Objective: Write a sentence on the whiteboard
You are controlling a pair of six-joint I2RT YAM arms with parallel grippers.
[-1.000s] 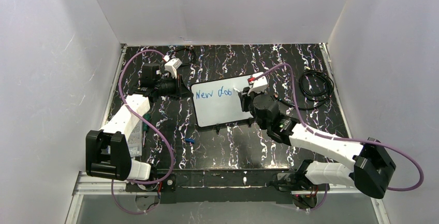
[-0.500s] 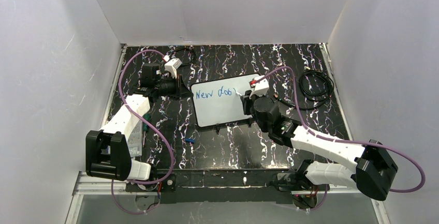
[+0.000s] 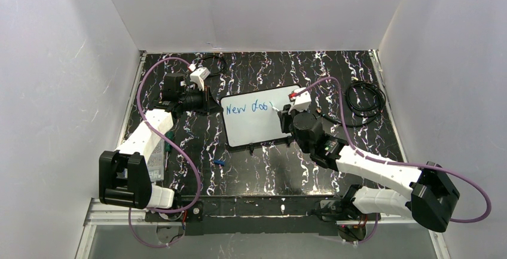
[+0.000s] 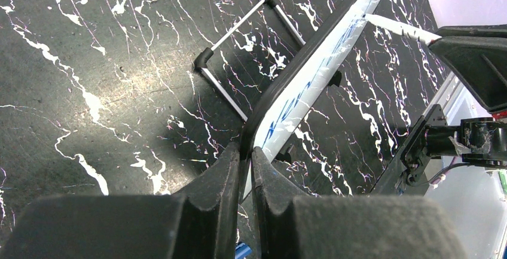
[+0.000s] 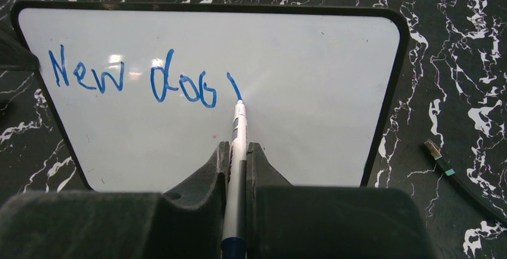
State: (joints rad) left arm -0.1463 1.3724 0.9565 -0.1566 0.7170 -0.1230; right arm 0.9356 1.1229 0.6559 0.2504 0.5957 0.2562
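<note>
the whiteboard (image 3: 257,124) is sitting on the black marbled table (image 3: 269,169), between the two arms. the left gripper (image 4: 245,151) is clamping the board's left edge, its fingers closed down to the thickness of the dark frame. the right gripper (image 5: 238,151) is pinching a white marker (image 5: 239,130) between nearly closed fingers. the marker tip is touching the board at the lower end of a short blue stroke. the sentence (image 5: 137,79) is reading "new doo" plus that stroke, in one line near the board's far edge. a coiled black cable (image 3: 366,98) is lying right of the board.
</note>
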